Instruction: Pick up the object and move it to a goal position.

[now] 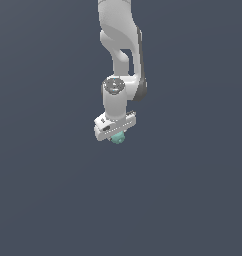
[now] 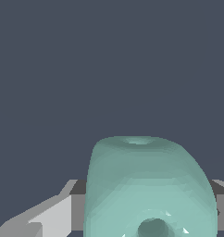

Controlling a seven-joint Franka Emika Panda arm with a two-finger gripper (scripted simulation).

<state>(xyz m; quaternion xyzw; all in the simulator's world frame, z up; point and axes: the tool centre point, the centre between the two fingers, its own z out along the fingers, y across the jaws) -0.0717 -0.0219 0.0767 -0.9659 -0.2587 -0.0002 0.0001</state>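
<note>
The object (image 1: 118, 138) is a small teal-green roundish lump, showing just under the white gripper head in the exterior view. My gripper (image 1: 117, 136) hangs from the white arm at the picture's middle and is shut on the object. In the wrist view the object (image 2: 148, 185) fills the near field, a rounded teal lump with a dimple on one end and a round hollow on the side facing the camera. Grey fingers (image 2: 49, 215) press in on it from both sides. Most of the lump is hidden behind the gripper head in the exterior view.
A plain dark blue-grey ground (image 1: 193, 200) lies all around, with no other objects, edges or markers showing in either view.
</note>
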